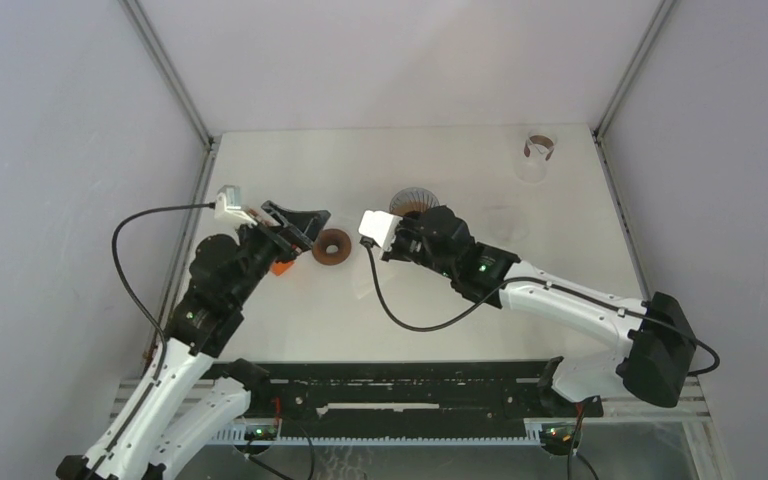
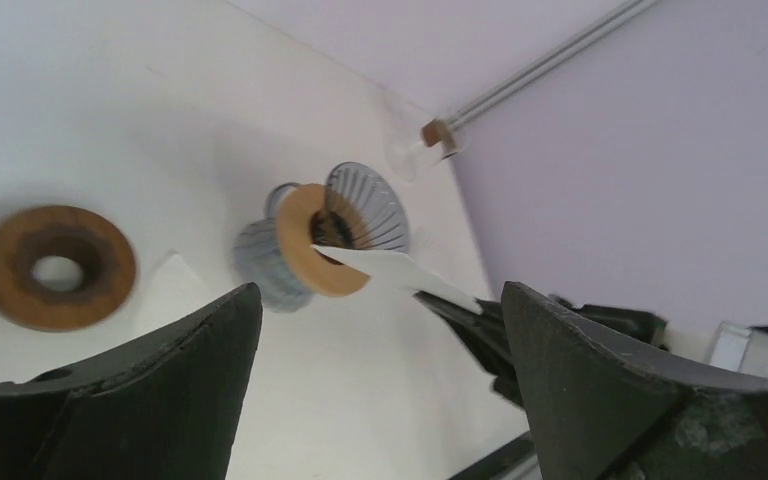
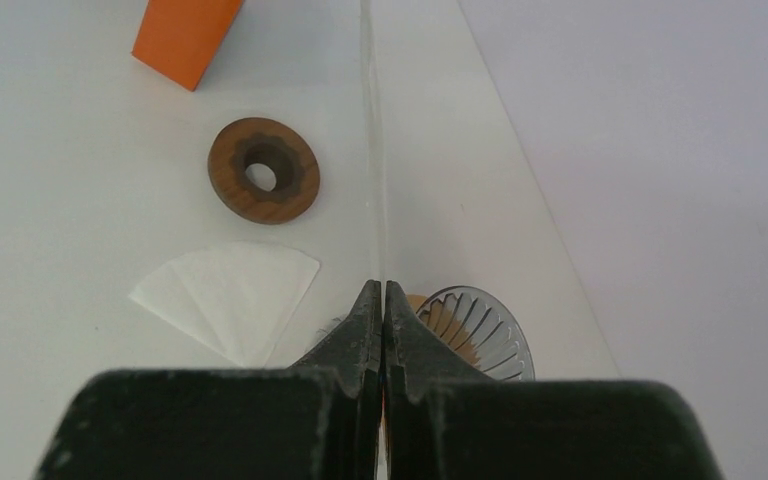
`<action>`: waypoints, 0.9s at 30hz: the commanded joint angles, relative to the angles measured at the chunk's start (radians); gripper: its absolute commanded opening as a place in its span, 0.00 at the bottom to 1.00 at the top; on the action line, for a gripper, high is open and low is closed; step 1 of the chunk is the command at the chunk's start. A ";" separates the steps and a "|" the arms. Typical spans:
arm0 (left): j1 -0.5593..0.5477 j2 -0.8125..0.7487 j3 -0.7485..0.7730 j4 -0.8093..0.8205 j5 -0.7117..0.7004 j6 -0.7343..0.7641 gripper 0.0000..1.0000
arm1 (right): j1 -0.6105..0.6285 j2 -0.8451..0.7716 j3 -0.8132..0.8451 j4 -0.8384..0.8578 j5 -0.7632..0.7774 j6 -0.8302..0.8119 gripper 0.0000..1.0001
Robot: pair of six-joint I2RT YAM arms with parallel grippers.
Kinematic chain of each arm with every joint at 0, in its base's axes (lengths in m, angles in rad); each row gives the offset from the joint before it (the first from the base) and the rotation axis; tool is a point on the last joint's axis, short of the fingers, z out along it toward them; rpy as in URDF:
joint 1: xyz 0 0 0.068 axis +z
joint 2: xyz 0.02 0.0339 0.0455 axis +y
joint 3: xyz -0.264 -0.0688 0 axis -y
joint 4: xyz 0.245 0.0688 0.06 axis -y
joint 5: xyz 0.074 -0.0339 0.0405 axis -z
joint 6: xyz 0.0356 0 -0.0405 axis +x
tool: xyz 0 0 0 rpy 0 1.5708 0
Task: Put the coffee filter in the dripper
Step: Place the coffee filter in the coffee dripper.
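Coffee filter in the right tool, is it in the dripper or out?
Out: the coffee filter is pinched in the shut right tool, outside the dripper.

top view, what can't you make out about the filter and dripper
- dripper: top view, partly behind the right arm; ribbed cone and some of the brown collar show.
- coffee filter: top view, hidden by the right gripper; edge-on in right wrist view.
- orange object: mostly under the left arm; cut off by right wrist view's top edge.
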 commanded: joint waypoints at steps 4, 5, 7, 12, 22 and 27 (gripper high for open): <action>-0.004 0.070 -0.059 0.256 0.064 -0.371 0.94 | 0.027 0.020 0.001 0.093 0.081 -0.010 0.00; -0.004 0.086 -0.055 0.258 0.068 -0.382 0.94 | 0.029 0.021 0.001 0.093 0.080 -0.011 0.00; -0.005 0.113 -0.059 0.281 0.079 -0.410 0.93 | 0.033 0.025 0.003 0.094 0.078 -0.015 0.00; -0.014 0.170 -0.075 0.332 0.107 -0.471 0.88 | 0.042 0.036 0.001 0.100 0.101 -0.022 0.00; -0.083 0.222 -0.099 0.393 0.121 -0.497 0.55 | 0.046 0.041 -0.011 0.128 0.130 -0.020 0.00; -0.088 0.202 -0.124 0.394 0.103 -0.508 0.45 | 0.046 0.038 -0.017 0.134 0.147 -0.019 0.00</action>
